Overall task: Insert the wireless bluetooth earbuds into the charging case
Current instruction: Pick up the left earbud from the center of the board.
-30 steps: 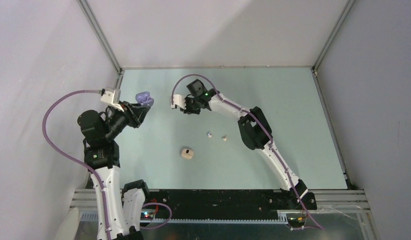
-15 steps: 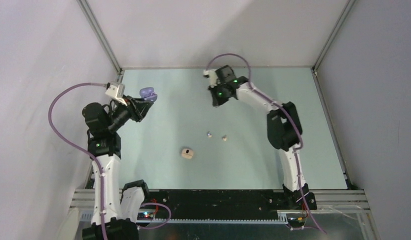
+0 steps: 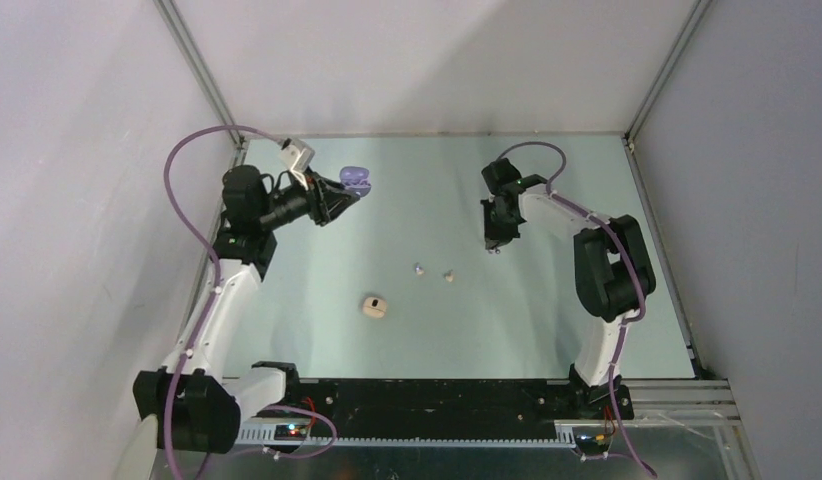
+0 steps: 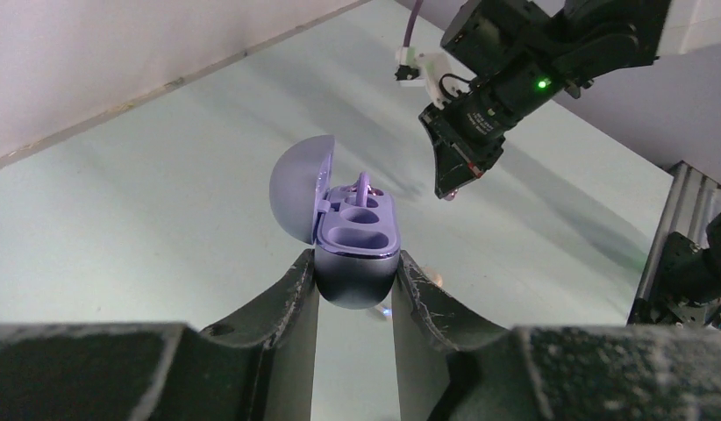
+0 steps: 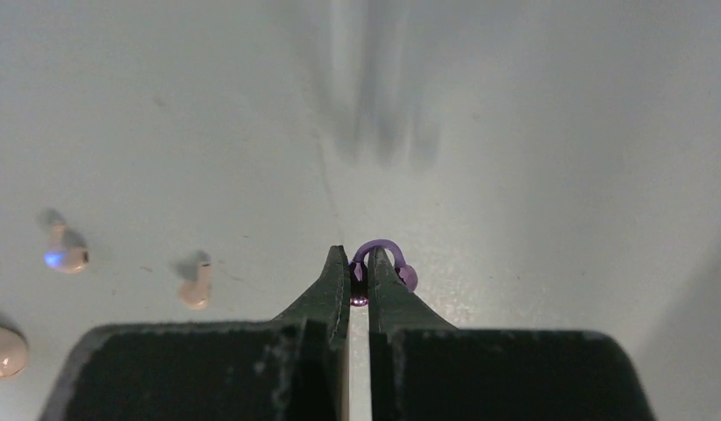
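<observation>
In the overhead view the left gripper (image 3: 339,193) reaches over the pale green table (image 3: 317,335) at about ten o'clock from the table's middle. Its fingers are clamped on the purple rounded plastic charging case (image 3: 355,178). The left wrist view shows the two fingers pressing the sides of the case's lower half. The case's lid (image 4: 296,186) is hinged open toward nine o'clock. A purple stemmed piece (image 4: 364,186) stands in the farther socket, at twelve o'clock from the nearer socket (image 4: 360,235). The right gripper (image 3: 495,246) points down at about three o'clock from the table's middle, well apart from the case. In the right wrist view its fingers are pinched together on a small purple plastic earbud (image 5: 404,275), which bulges out at the tips toward two o'clock. Whether that bud touches the table cannot be told. Two cream-beige plastic earbuds (image 3: 449,275) lie loose near the table's middle, just beside each other, at about eight o'clock from the right gripper. A cream-beige rounded case (image 3: 375,306) lies shut on the table at about eight o'clock from that pair, clear of both arms.
</observation>
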Controlling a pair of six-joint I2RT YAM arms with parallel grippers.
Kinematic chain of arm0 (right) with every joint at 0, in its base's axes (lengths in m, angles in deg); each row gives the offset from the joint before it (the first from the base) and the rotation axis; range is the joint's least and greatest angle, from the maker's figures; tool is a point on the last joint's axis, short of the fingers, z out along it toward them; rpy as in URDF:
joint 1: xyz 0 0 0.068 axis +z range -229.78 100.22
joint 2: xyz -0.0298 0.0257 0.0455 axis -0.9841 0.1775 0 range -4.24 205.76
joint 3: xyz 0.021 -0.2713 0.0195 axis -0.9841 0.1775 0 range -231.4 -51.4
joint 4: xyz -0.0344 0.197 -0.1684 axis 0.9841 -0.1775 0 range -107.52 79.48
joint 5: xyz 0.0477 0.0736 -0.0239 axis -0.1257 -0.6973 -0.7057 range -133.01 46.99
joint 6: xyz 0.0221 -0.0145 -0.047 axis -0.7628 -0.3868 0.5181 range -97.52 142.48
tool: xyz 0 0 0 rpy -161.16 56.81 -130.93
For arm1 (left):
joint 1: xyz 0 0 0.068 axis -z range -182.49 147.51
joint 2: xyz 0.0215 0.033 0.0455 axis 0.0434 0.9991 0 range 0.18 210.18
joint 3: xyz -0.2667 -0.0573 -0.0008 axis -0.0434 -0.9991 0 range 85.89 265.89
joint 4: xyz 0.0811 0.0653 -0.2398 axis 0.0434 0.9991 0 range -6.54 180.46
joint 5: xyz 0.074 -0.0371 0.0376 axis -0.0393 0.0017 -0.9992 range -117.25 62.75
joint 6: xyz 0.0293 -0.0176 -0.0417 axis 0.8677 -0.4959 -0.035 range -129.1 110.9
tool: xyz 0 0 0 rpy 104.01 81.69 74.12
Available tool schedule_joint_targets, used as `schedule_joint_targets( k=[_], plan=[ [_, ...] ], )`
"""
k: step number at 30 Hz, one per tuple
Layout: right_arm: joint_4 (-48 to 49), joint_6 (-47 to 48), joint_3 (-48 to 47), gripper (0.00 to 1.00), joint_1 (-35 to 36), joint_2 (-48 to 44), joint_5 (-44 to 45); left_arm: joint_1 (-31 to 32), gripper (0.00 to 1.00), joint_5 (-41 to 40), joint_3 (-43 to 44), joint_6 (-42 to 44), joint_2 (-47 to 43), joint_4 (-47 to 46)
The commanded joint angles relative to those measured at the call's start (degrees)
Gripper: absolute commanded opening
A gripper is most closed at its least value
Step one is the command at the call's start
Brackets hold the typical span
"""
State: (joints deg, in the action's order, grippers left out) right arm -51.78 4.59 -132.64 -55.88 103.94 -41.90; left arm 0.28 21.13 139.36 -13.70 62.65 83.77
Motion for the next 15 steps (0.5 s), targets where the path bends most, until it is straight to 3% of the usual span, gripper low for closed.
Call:
schedule_joint_targets(
  k=[1,3,15],
  plan=[
    [2.4,-3.46,2.98,0.0,-1.82,-3.64,-0.23,2.96,0.0,1.27,1.5,-0.06,1.79,-5.62],
    [3.23,-3.35,3.68,0.01,-2.44,-3.27,-0.41,4.37,0.0,1.52,1.08,-0.51,2.59,-6.15],
    [-0.1,2.83,2.05,0.33,-7.61,-1.32,-14.27,6.68,0.0,1.59,2.08,-0.41,4.28,-5.44]
  ],
)
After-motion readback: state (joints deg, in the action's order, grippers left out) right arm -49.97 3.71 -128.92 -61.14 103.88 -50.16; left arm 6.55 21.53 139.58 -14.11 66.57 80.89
